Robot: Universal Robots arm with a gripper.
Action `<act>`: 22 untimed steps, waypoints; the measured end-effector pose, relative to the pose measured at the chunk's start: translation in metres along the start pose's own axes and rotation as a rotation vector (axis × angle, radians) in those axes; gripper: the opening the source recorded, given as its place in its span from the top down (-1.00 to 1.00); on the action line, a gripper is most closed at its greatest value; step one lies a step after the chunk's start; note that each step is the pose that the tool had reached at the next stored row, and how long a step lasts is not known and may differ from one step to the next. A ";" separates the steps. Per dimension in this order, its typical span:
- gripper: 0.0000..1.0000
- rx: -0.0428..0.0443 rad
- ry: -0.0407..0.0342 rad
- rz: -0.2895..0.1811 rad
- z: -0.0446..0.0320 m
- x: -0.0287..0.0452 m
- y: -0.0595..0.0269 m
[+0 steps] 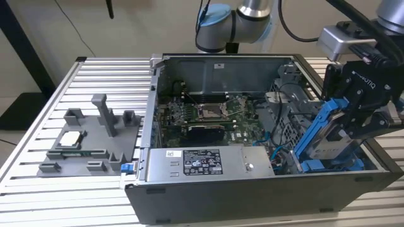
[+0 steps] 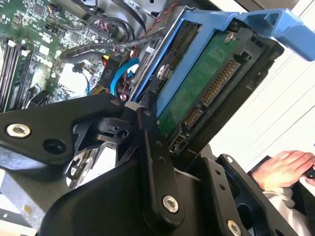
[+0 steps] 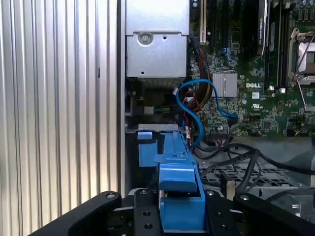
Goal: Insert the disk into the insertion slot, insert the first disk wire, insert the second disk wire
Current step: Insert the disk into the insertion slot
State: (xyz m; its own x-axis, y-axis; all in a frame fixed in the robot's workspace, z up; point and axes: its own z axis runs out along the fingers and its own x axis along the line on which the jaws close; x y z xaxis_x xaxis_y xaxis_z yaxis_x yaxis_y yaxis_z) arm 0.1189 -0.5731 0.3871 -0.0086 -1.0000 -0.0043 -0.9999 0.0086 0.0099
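My gripper (image 1: 348, 124) is shut on the disk (image 1: 330, 136), a silver drive in a bright blue carrier. It holds the disk tilted on edge above the right end of the open computer case. In the second wrist view the disk's green circuit side (image 2: 206, 83) and connector face the camera between the black fingers (image 2: 150, 147). In the first wrist view the blue carrier (image 3: 179, 194) sits in the gripper (image 3: 181, 219). Below is the dark drive cage with the insertion slot (image 1: 292, 125). Black cables (image 3: 246, 156) lie over the cage. Which of them are the disk wires, I cannot tell.
A second blue-framed unit (image 1: 328, 166) sits low in the cage. Thin blue cables (image 3: 197, 113) loop beside the motherboard (image 1: 208, 113). The power supply (image 1: 208, 163) fills the case front. A grey fixture (image 1: 94, 137) stands at the exterior view's left. A person's hand (image 2: 283, 169) rests outside the case.
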 end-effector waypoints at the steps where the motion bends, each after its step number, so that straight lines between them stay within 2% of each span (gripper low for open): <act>1: 0.35 0.0000 -0.0003 0.000 0.0018 0.0000 0.0000; 7: 0.35 0.0000 -0.0006 0.000 0.0049 0.0000 -0.0001; 8: 0.32 0.0000 -0.0006 0.000 0.0049 0.0000 -0.0001; 9: 0.20 0.0000 -0.0008 0.000 0.0050 0.0000 -0.0001; 10: 0.20 0.0000 -0.0009 0.000 0.0050 0.0000 -0.0001; 11: 0.06 -0.0002 -0.0010 0.000 0.0047 0.0000 0.0000; 16: 0.06 -0.0026 -0.0009 0.000 -0.0057 0.0000 0.0001; 20: 0.06 -0.0027 -0.0013 0.000 -0.0068 0.0000 0.0001; 22: 0.06 -0.0034 -0.0005 0.000 -0.0119 0.0000 0.0001</act>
State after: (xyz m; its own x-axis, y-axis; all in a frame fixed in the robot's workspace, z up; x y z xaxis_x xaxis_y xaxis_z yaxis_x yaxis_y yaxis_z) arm 0.1188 -0.5731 0.3991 -0.0087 -1.0000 -0.0048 -0.9999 0.0086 0.0133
